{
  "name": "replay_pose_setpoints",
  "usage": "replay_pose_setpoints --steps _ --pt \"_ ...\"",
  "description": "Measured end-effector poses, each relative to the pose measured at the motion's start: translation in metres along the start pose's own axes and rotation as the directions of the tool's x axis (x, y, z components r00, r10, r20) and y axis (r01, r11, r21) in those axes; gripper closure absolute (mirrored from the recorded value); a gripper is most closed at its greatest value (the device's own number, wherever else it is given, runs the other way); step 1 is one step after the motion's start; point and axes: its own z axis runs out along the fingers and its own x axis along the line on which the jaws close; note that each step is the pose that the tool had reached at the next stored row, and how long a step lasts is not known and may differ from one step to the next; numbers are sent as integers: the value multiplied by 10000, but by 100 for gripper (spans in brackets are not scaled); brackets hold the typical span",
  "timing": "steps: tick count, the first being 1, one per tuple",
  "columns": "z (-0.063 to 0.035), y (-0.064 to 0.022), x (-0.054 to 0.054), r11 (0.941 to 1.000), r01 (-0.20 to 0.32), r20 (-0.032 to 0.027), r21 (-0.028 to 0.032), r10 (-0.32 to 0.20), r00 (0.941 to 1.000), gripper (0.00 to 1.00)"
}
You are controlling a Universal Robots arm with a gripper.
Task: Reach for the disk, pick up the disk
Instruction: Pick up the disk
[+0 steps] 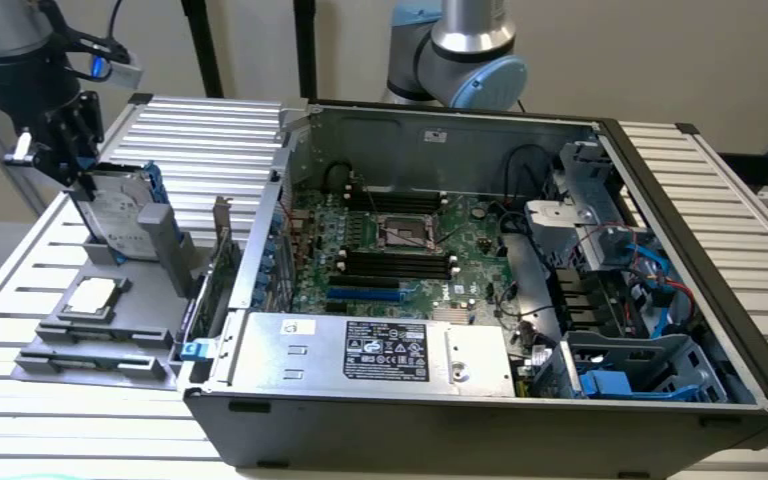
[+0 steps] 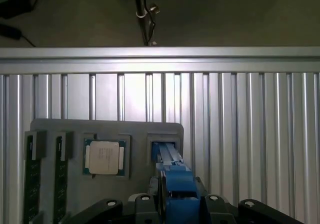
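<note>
2 fingers [image 2: 161, 191] around 1 disk [image 1: 120, 215]

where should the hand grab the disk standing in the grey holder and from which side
Grip the disk by its top edge, coming straight down from above and closing across its two flat faces. It stands on edge in a slot of the grey holder, so only its upper part is free. The hand is right at that top edge.
</note>
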Motion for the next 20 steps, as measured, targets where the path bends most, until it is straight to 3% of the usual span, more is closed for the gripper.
replay_pose_setpoints --steps 5,20 --pt "0 7 -1 10000 1 0 6 -1 10000 67" --pt "0 6 68 10000 -2 26 5 2 10000 67"
